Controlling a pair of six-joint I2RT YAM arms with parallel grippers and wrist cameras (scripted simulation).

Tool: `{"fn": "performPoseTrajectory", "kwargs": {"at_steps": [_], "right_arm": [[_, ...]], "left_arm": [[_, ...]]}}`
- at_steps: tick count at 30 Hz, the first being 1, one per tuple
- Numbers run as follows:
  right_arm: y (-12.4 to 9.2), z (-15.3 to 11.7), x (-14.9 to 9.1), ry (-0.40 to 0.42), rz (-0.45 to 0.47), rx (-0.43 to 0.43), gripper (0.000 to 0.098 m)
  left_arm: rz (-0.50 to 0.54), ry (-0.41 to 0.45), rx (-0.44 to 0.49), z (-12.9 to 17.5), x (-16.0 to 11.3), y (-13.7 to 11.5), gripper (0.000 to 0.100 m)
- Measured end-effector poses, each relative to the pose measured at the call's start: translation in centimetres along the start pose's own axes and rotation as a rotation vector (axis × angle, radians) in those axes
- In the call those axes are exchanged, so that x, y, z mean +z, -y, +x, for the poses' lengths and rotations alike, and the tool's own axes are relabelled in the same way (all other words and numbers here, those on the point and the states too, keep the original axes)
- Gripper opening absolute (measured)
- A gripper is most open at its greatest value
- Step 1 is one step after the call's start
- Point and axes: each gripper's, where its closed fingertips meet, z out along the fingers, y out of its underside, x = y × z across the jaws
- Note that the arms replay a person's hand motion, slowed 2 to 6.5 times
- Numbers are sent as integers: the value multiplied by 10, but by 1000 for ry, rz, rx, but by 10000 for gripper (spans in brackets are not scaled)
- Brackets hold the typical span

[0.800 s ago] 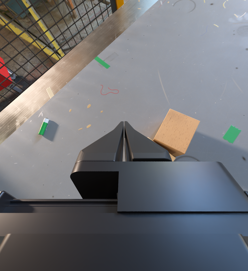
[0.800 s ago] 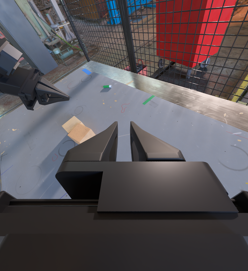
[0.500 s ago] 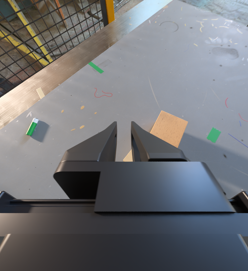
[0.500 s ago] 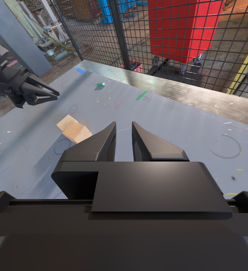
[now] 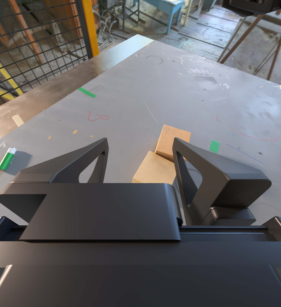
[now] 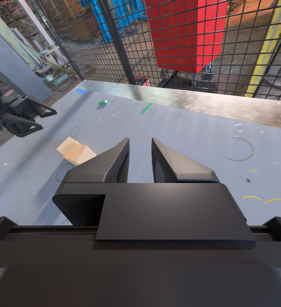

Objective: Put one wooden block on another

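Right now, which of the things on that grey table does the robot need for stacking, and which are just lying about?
For the job:
- darker wooden block
- paler wooden block, touching it
- left hand, open above them

Just lying about:
- green battery
- green tape strip
- small green tape patch
- blue tape patch
- right hand, open, idle

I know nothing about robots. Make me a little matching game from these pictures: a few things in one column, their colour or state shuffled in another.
Things:
1. left gripper
2. right gripper
3. battery
4. paler wooden block

States:
A. green with a white end, lying on the table
B. fingers spread wide above the blocks
C. touching the darker wooden block
D. fingers slightly apart, holding nothing

Pairs: 1-B, 2-D, 3-A, 4-C
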Motion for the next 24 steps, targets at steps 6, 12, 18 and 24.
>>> {"fn": "performPoseTrajectory", "kwargs": {"at_steps": [6, 12, 18, 24], "right_arm": [[5, 8, -5, -20, 44, 26, 227], [6, 12, -5, -23, 68, 55, 242], [1, 13, -5, -28, 49, 63, 262], [-4, 17, -2, -65, 25, 50, 335]], "left_arm": [[33, -143, 72, 14, 0, -13, 755], [-34, -241, 229, 19, 6, -29, 769], [-101, -303, 272, 16, 14, -38, 765], [-176, -368, 245, 19, 22, -54, 791]]}}
